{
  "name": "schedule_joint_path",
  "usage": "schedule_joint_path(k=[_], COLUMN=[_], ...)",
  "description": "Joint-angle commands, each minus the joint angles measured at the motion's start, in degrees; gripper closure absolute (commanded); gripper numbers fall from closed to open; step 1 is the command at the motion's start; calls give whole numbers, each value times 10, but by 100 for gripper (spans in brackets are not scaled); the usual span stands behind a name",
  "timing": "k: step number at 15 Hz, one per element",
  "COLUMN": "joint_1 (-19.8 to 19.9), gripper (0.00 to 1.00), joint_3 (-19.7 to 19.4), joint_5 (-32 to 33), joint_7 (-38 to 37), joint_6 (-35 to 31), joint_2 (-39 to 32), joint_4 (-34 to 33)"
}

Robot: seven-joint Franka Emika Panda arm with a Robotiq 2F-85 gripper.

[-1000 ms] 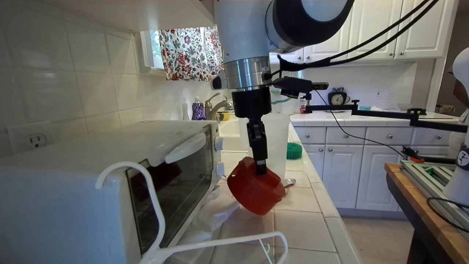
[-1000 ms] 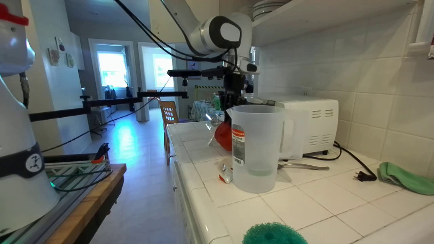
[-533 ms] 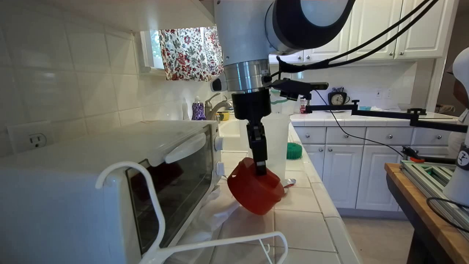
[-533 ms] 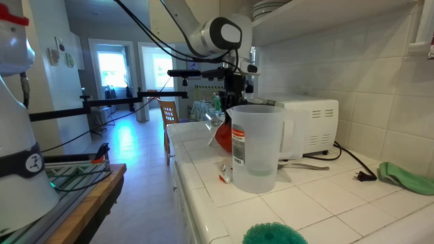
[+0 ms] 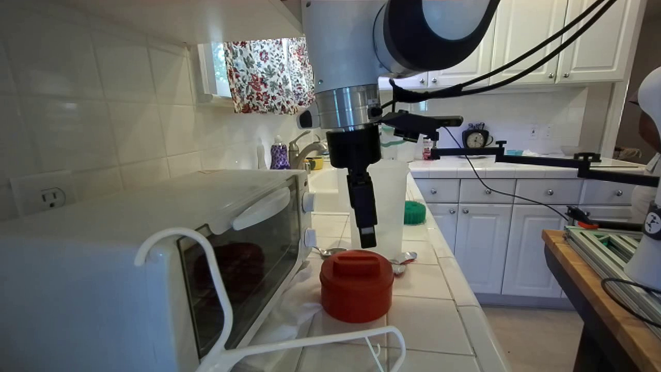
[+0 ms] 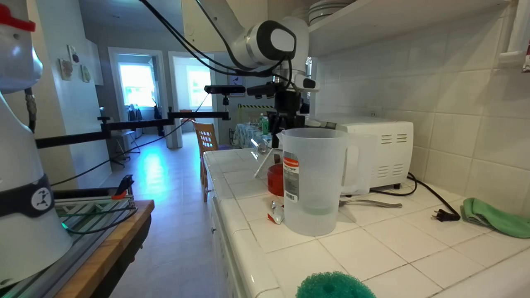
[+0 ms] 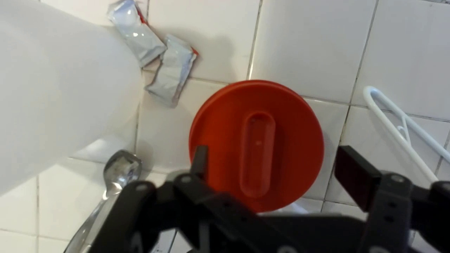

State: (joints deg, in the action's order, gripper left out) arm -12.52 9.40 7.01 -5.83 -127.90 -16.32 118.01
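Just above the upright red container (image 5: 356, 294), the pincer (image 7: 276, 166) is spread wide with nothing held; a release seems in hand, and upward clearance called for.

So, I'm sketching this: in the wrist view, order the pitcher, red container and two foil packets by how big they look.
1. Pitcher, partly out of frame
2. Red container
3. Upper foil packet, lower foil packet: too alike to rank

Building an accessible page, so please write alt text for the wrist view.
A round red lidded container sits on white tile below the open black gripper. Nearby are two foil packets, a spoon, parts of a white hanger and a pale pitcher.
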Motion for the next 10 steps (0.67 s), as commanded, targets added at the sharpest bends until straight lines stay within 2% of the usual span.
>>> schedule_joint_path(k=[1,6,10], joint_1=[-9,-20,-22], gripper=[0,0,0], joint_3=[-6,-4,4], joint_5=[19,28,31], joint_7=[-24,-53,-84], joint_6=[-5,15,56], joint_2=[3,42,108], joint_4=[1,-10,-23])
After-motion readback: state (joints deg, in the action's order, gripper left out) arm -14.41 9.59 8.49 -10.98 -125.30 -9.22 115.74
